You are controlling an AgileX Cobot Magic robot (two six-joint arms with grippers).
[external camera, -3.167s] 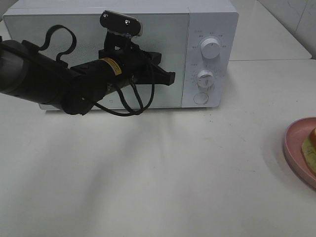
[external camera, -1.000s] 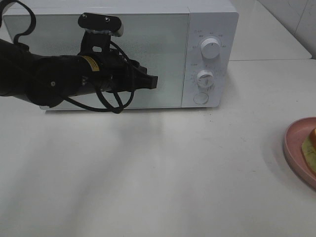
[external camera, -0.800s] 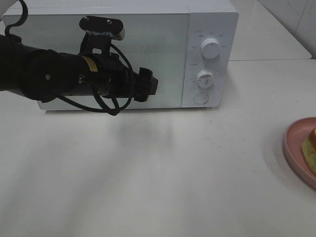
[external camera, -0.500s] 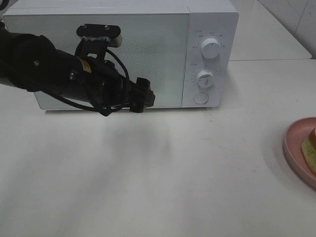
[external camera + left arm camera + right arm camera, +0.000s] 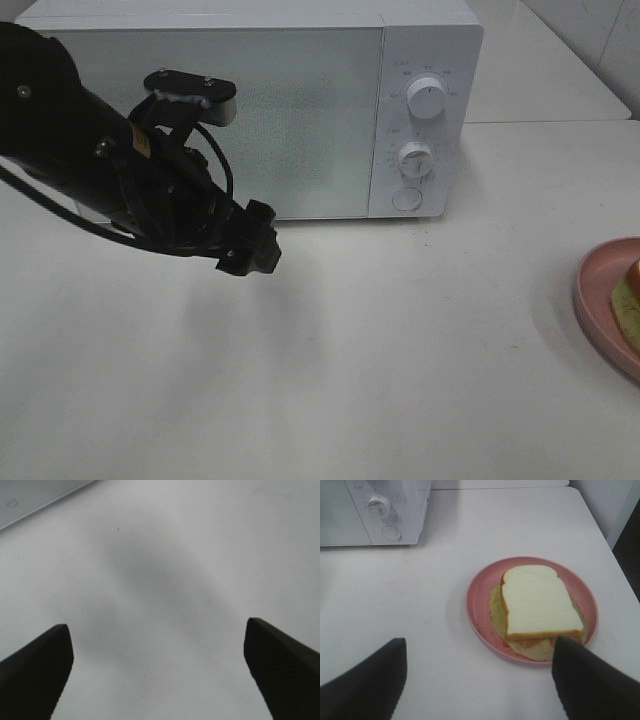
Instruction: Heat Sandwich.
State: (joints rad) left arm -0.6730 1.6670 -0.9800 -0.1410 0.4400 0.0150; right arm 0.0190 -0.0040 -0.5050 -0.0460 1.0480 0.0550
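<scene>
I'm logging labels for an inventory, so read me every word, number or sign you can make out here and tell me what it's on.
Nothing can be read for certain.
Microwave panel: small grey marks ring the upper knob and lower knob, too small to read.
Left arm: a yellow sticker, print too blurred to read.
Sandwich and pink plate: no text.
</scene>
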